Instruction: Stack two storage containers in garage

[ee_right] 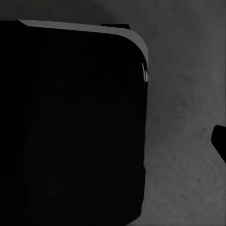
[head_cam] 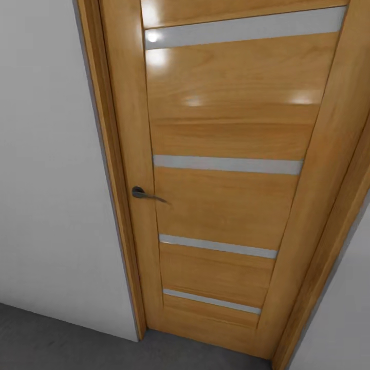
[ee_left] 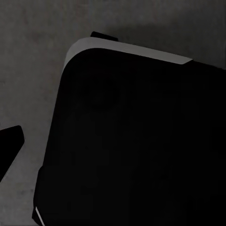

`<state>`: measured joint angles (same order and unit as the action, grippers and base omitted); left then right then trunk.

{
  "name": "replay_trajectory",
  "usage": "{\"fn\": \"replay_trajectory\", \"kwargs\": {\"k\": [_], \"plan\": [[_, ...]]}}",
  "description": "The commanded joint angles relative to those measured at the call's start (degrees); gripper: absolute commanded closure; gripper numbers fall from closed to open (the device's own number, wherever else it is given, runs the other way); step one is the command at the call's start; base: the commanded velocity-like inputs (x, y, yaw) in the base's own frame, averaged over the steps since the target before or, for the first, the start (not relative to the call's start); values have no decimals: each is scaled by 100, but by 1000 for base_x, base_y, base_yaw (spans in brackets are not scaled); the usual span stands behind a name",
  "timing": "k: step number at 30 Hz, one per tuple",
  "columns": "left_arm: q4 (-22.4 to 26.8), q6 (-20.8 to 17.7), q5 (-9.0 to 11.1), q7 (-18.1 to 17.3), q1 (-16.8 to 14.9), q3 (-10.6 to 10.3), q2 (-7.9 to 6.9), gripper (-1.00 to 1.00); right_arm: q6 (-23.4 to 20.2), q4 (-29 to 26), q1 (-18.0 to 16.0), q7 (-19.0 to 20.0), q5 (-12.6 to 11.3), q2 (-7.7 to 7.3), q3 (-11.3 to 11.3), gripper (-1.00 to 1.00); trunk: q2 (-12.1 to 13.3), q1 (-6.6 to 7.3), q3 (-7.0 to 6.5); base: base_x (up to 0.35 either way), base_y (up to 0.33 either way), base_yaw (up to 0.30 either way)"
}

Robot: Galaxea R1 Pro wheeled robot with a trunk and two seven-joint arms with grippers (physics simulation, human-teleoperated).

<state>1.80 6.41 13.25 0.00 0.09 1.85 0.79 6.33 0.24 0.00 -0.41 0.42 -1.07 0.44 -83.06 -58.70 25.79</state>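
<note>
The two storage containers are out of view. I face a shut wooden door (head_cam: 226,195) with frosted glass strips and a dark lever handle (head_cam: 146,194), set in a white wall (head_cam: 46,180). Dark grey speckled floor (head_cam: 51,341) runs along the foot of the wall. In the left wrist view one dark fingertip (ee_left: 9,146) hangs over the grey floor (ee_left: 33,70) beside my black rounded base (ee_left: 132,141). In the right wrist view a dark fingertip (ee_right: 220,143) likewise hangs over the floor (ee_right: 183,117) next to the base (ee_right: 70,127). Nothing shows between the fingers.
The door frame (head_cam: 110,169) stands close ahead on the left, and its other post (head_cam: 329,246) slants down on the right. A strip of white wall (head_cam: 344,318) lies beyond that post.
</note>
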Motion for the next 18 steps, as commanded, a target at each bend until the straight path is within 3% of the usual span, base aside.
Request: {"fn": "replay_trajectory", "kwargs": {"k": [1,8,18], "plan": [[4,9,15,0,1,16,3,-100,30,3,0,-6,4,-2,3,-100,-2,-3,4,241,266,0],[4,18,15,0,0,17,8,-100,75,3,0,-8,-17,-10,-20,-100,-2,-3,4,156,235,-18],[4,18,15,7,1,17,9,-100,71,3,0,-3,16,2,-26,-100,-2,-3,4,11,19,-253]]}}
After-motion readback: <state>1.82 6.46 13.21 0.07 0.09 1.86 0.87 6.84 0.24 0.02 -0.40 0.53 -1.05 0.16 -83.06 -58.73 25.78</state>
